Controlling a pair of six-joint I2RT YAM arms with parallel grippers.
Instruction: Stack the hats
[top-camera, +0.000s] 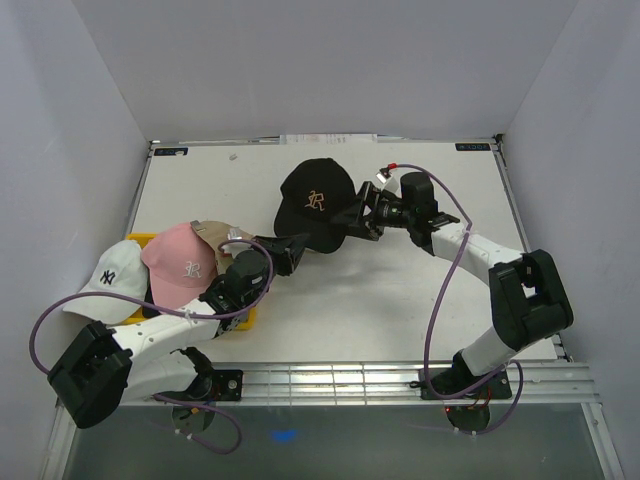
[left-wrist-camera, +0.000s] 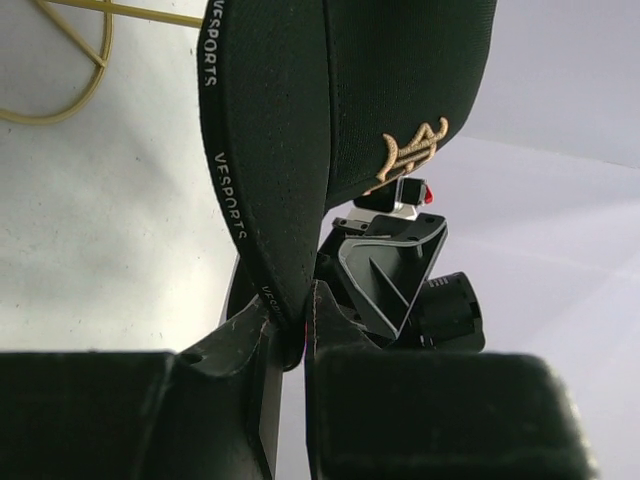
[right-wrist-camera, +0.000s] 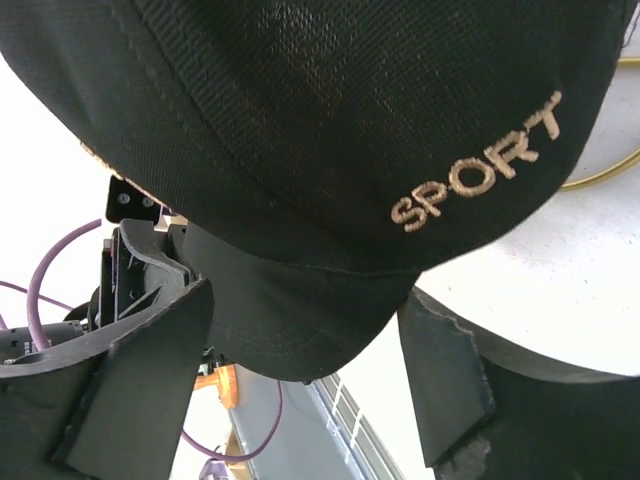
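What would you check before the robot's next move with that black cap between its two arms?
1. Left gripper pinching the black fabric baseball cap by its brim: ok.
2. Right gripper closed on that cap: not ok, its fingers stand apart either side of the brim.
3. Pink fabric cap sitting on the tan fabric cap: ok.
4. White fabric cap joined to that pile: not ok, it lies beside it.

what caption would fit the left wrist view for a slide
Left tool shut on the brim of the black cap, held above the white table.
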